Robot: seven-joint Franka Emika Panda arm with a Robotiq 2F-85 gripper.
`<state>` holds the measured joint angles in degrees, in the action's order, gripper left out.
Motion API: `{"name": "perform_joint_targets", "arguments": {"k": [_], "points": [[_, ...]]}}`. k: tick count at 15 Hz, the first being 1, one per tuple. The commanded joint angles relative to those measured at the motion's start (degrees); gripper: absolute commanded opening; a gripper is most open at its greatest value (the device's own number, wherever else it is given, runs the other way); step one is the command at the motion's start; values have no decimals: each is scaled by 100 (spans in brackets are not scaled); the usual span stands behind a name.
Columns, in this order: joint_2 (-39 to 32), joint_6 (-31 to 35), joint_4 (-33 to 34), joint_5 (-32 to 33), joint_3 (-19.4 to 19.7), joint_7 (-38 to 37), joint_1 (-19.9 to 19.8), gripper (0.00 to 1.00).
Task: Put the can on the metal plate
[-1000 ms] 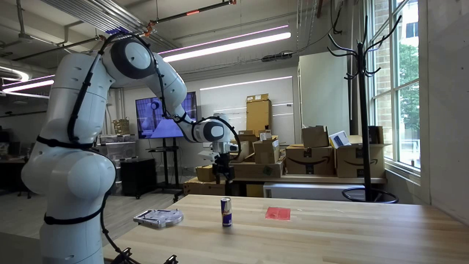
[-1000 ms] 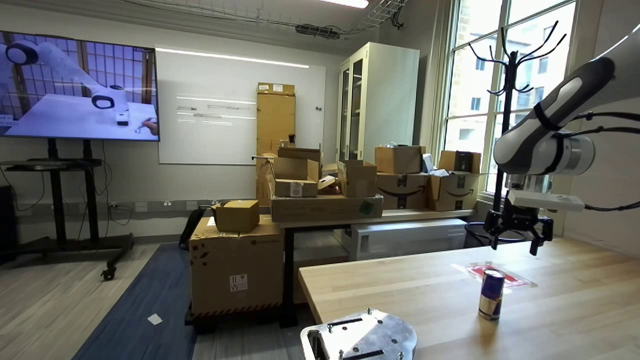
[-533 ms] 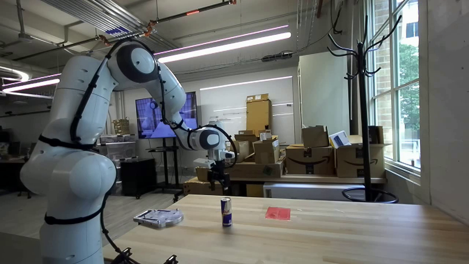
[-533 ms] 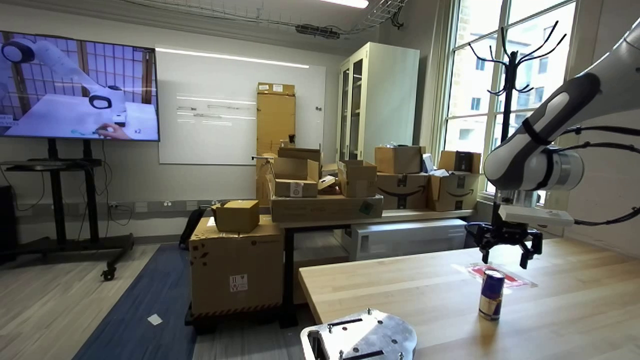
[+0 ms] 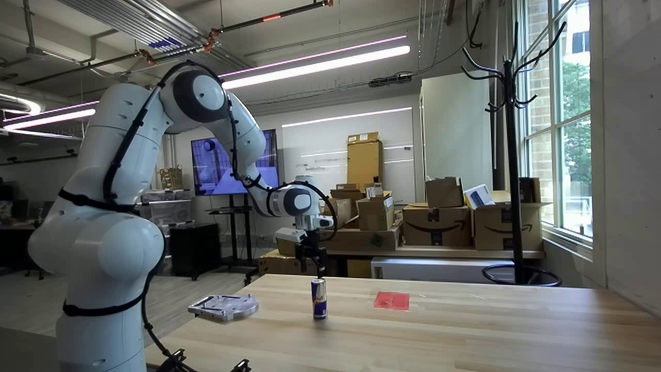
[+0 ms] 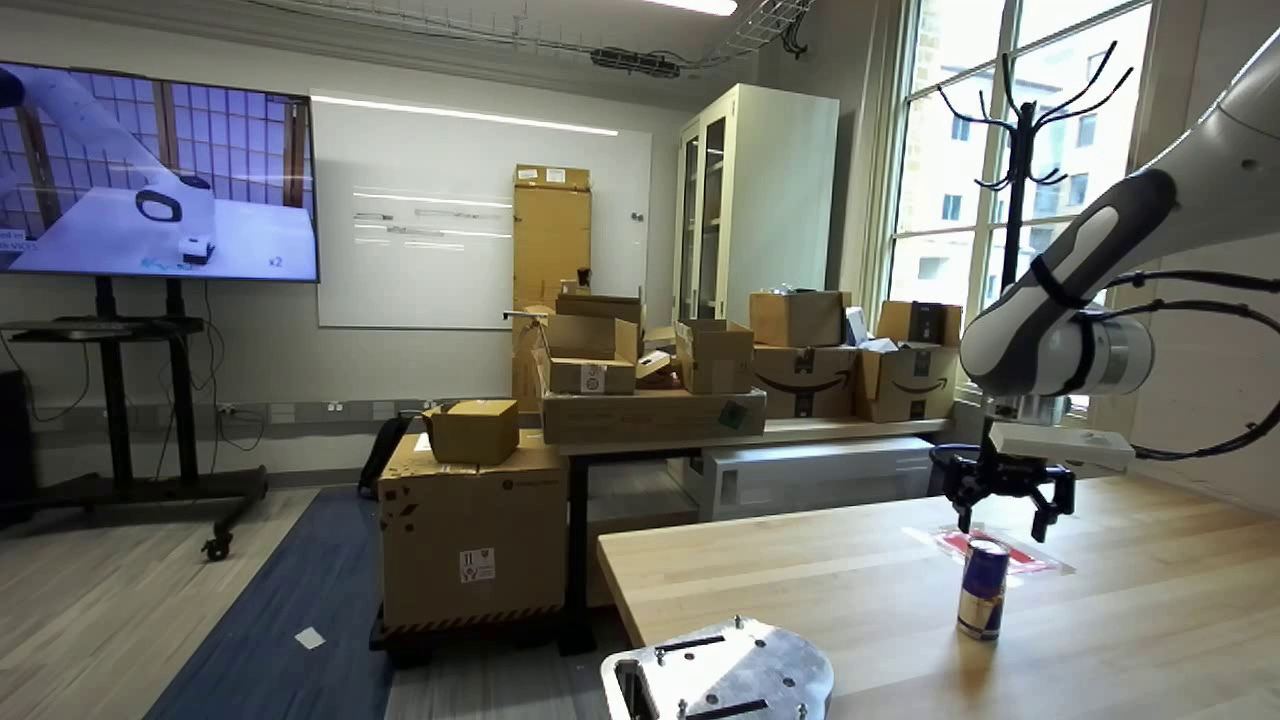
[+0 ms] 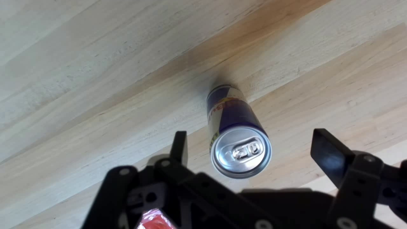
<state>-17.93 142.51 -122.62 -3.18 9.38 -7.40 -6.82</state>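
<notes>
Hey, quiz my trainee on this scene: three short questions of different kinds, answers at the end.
1. True or false: the can stands upright on the table, apart from the metal plate.
2. Multiple choice: the gripper is a) shut on the can; b) open, holding nothing; c) lying on the table.
3. Short answer: what colour is the flat piece on the table?

Key: 1 true; 2 b; 3 red.

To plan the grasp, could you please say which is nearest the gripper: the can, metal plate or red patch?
The can: in the wrist view, it alone shows between the open gripper fingers.
</notes>
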Motion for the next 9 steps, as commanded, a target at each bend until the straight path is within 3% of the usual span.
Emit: {"name": "perform_joint_targets", "arguments": {"k": [1, 9], "points": [[-310, -29, 369, 4, -20, 18, -67, 100], [-634, -138, 673, -171, -145, 142, -116, 100]]}}
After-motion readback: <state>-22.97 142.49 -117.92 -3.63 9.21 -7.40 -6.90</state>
